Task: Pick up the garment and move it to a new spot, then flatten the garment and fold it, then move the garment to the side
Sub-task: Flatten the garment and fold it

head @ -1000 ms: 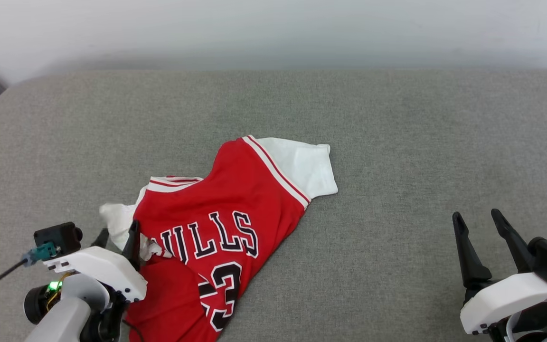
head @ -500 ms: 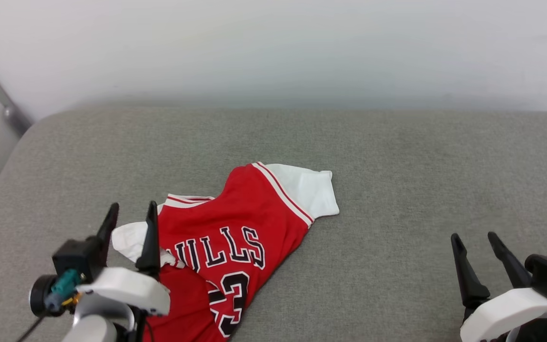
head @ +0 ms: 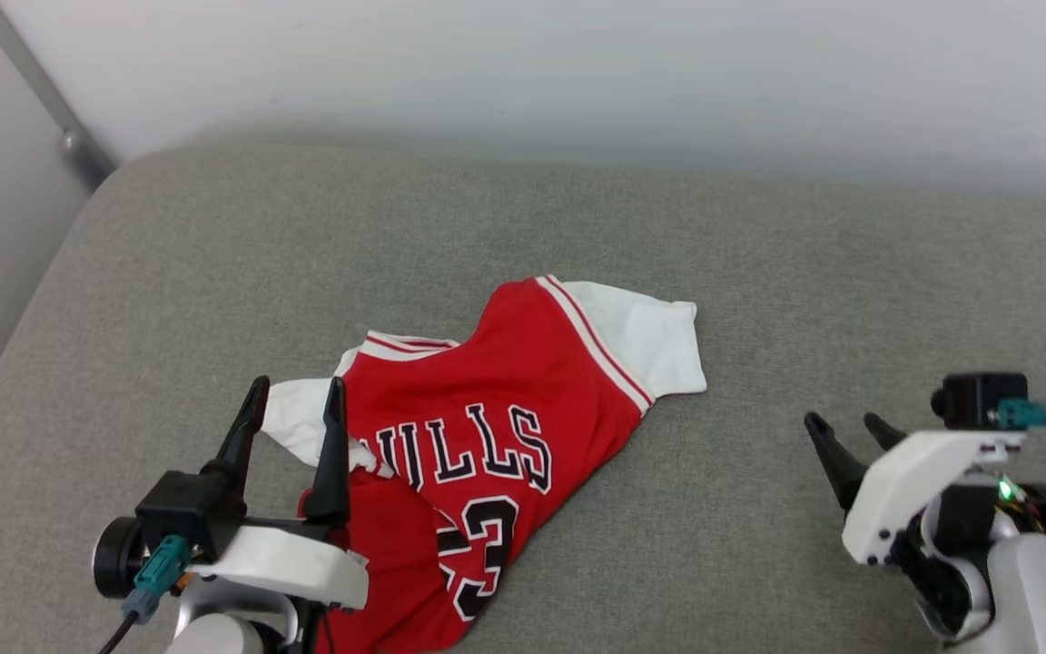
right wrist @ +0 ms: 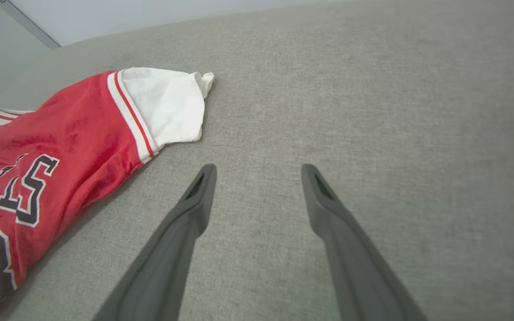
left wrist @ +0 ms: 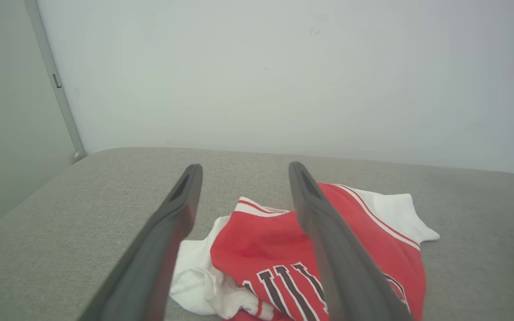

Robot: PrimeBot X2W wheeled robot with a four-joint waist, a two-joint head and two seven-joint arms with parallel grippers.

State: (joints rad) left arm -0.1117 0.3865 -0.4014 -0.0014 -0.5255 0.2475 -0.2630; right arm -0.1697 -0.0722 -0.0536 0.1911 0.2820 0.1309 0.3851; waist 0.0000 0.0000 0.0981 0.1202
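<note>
The red jersey (head: 496, 427) lies crumpled on the grey cushion, one white sleeve (head: 646, 341) spread flat toward the back right, the other sleeve (head: 296, 427) bunched at its left. "ULLS" and "3" show on the chest; the lower part is folded under. My left gripper (head: 296, 398) is open and raised, its fingers straddling the bunched sleeve (left wrist: 199, 276) without holding it. My right gripper (head: 845, 425) is open over bare cushion to the right of the jersey (right wrist: 51, 160), well apart from it.
The grey fabric cushion (head: 850, 272) stretches wide to the right and behind the jersey. A pale wall (head: 577, 73) backs it, and a metal rail (head: 42, 91) runs down the back left corner. The cushion's left edge drops off near my left arm.
The head camera has turned, shifting the whole picture. My left gripper has risen and tilted its fingers upward beside the bunched sleeve. My right gripper has turned a little and come lower.
</note>
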